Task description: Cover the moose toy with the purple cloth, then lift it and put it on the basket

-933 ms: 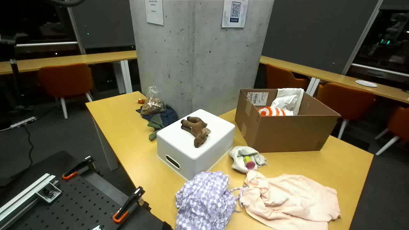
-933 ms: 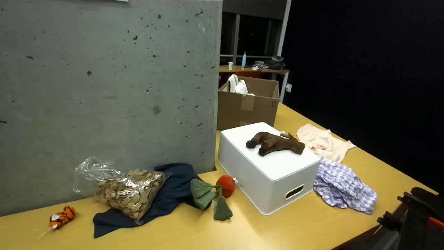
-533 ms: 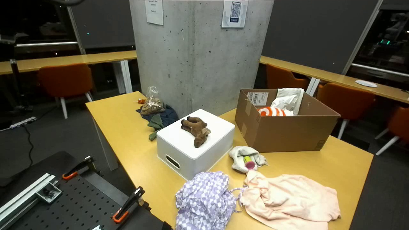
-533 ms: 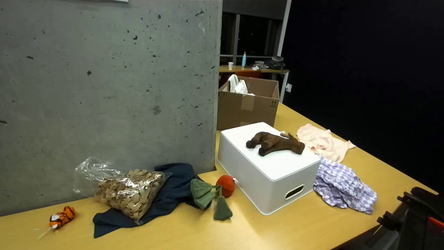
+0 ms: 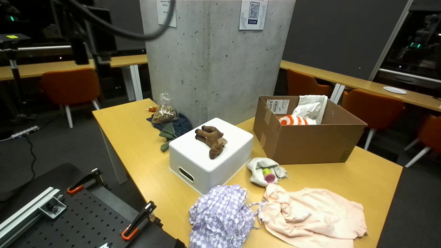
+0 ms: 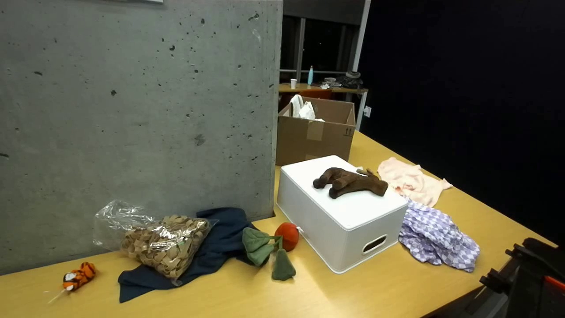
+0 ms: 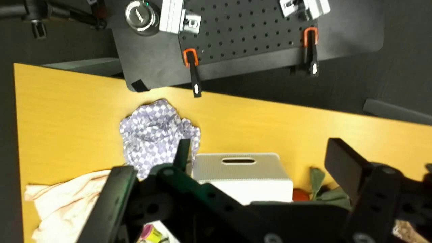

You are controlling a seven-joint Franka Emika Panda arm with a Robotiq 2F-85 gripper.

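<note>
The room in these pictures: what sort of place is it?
Probably a lab or shared office: orange chairs by a long desk, notices on a concrete pillar, and a black bench with clamps.

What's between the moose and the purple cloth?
The white box. The moose lies on it, and a strip of its top shows there in both exterior views.

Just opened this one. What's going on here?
The robot's end effector is open and holding nothing, raised clear of everything on the table. The moose toy lies uncovered on top of the white box. The purple checked cloth sits crumpled on the table beside that box. So neither the covering nor the lifting has been done yet.
</note>
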